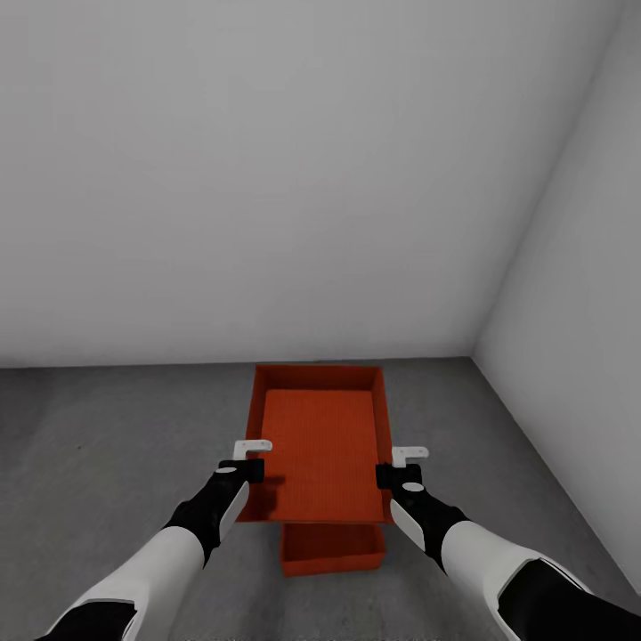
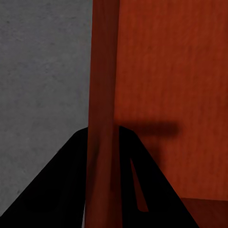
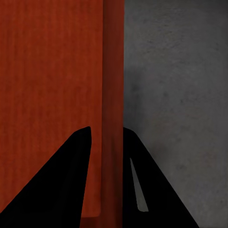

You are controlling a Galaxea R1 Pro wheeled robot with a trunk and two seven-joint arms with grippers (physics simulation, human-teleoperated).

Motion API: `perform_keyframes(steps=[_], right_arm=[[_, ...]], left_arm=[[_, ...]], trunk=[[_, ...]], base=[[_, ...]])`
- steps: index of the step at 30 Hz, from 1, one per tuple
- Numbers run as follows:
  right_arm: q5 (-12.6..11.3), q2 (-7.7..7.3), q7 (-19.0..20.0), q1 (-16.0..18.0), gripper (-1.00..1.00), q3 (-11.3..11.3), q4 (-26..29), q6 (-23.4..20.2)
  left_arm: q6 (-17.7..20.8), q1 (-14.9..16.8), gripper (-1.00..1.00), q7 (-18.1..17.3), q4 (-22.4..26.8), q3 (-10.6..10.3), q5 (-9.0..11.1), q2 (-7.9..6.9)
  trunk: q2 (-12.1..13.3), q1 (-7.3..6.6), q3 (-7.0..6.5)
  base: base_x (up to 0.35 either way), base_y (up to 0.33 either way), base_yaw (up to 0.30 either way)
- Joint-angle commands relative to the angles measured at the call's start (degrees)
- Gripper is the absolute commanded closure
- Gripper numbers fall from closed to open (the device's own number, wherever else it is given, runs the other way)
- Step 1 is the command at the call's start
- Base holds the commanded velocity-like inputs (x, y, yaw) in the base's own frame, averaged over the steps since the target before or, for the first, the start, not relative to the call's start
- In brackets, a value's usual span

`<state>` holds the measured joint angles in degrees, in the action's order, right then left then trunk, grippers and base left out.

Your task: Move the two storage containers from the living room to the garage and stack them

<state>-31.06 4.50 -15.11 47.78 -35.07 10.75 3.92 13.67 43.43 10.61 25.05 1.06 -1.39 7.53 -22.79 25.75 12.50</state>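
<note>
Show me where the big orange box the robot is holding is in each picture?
Head view: the held container sits low in the middle, between both end effectors, above another orange container on the floor.
Left wrist view: its side wall runs between the black fingers, its inside beside it.
Right wrist view: its other side wall runs between the fingers.
Shared landmark: the grey concrete floor.

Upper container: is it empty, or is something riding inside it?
Empty. In the head view the upper container, held by the left gripper and right gripper, shows only its bare ribbed bottom.
</note>
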Motion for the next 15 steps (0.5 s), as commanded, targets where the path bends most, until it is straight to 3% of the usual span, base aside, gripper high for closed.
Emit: perform_keyframes(steps=[1,15], right_arm=[[0.3,-0.02,-0.01,0.12,1.0,0.66,0.14,1.56],[0.3,-0.02,-0.01,0.12,1.0,0.66,0.14,1.55]], left_arm=[[0.39,-0.01,1.0,0.38,-0.7,-0.31,-0.3,-2.52],[0.39,-0.01,1.0,0.38,-0.7,-0.27,-0.35,-2.52]], trunk=[[-0.13,0.03,0.2],[-0.13,0.03,1.49]], base=[[0.0,0.0,0.0],[0.0,0.0,0.0]])
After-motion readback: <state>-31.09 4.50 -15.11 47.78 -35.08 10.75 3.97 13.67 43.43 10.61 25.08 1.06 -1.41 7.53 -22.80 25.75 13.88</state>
